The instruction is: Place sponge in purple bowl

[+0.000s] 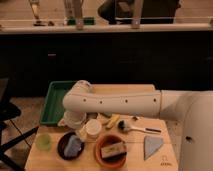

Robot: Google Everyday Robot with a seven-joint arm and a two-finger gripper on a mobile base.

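Note:
The light-blue sponge (74, 145) lies inside the dark purple bowl (62, 148) at the front left of the wooden table. It leans toward the bowl's right side. My gripper (78, 131) hangs at the end of the white arm (120, 102), well above the bowl and the sponge. The wrist hides the gripper's tip.
A white cup (93, 127) stands right of the gripper. An orange-brown bowl (99, 154) holds a tan block (113, 149). A green cup (43, 141) is front left and a green tray (56, 102) back left. A banana (113, 120), a brush (140, 128) and a blue-grey cloth (151, 146) lie to the right.

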